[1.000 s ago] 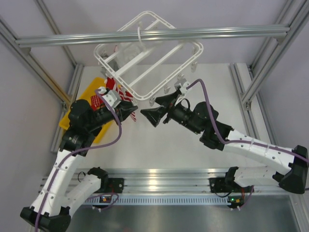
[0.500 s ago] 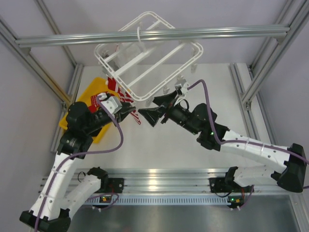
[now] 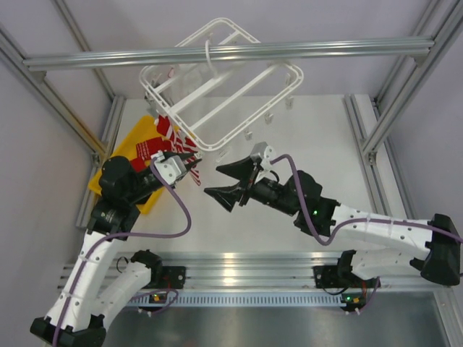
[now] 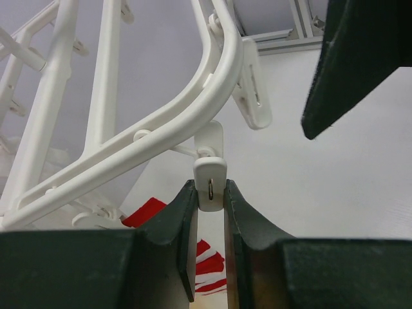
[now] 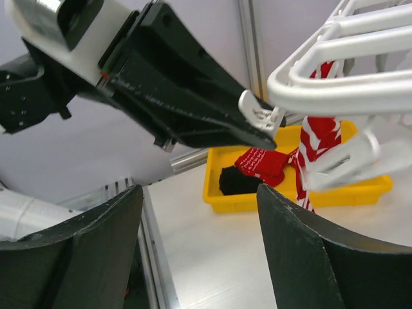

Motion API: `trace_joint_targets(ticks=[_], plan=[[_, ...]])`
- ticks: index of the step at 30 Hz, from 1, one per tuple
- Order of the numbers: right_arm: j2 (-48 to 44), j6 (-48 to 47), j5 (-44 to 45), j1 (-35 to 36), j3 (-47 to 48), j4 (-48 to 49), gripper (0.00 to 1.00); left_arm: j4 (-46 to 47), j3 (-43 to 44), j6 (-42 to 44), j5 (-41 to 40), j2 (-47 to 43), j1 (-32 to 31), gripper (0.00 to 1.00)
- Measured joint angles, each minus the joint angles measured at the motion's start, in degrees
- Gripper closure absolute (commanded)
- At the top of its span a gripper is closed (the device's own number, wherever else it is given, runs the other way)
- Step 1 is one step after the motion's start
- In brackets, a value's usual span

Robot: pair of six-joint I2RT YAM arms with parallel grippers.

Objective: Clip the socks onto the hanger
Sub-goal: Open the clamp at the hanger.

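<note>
The white hanger (image 3: 217,94) hangs from the grey beam, tilted. My left gripper (image 3: 193,161) is at its near-left edge, shut on a small white clip (image 4: 210,183) that dangles from the hanger frame (image 4: 161,129). A red-and-white striped sock (image 5: 318,145) hangs at the hanger's edge and shows below my left fingers (image 4: 212,257). A red sock with white markings (image 5: 261,164) lies in the yellow tray. My right gripper (image 3: 214,181) is wide open and empty, just right of the left gripper and pointing at it (image 5: 199,190).
The yellow tray (image 3: 130,144) sits at the table's left and also holds a dark item (image 5: 238,180). Grey aluminium beams (image 3: 231,54) cross above and run along both sides. Several other clips dangle along the hanger's near edge (image 3: 249,134).
My left gripper has stayed at the hanger's edge clip. My right gripper has moved left and toward the near side, staying open.
</note>
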Motion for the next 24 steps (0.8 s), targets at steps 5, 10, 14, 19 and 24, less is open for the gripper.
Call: trace_joint_targets(ticks=[5, 10, 14, 19, 24], plan=[[-4.09, -4.52, 0.87, 2.62, -4.63, -0.15, 0.30, 0.55, 0.00, 1.20, 0.46, 0.13, 0.00, 1.00], [-5.05, -7.13, 2.58, 2.89, -5.60, 0.96, 0.30, 0.79, 0.00, 1.46, 1.01, 0.92, -0.02, 1.00], [-3.04, -8.61, 4.37, 2.89, -5.49, 5.29, 0.32, 0.92, -0.20, 1.40, 1.07, 1.14, -0.07, 1.00], [1.86, -9.55, 8.46, 2.91, -3.93, 8.50, 0.32, 1.33, -0.66, 1.38, 1.16, 0.94, -0.09, 1.00], [4.31, -9.77, 10.93, 2.91, -2.86, 11.50, 0.33, 2.29, -1.31, 1.38, 1.25, 0.37, -0.07, 1.00]])
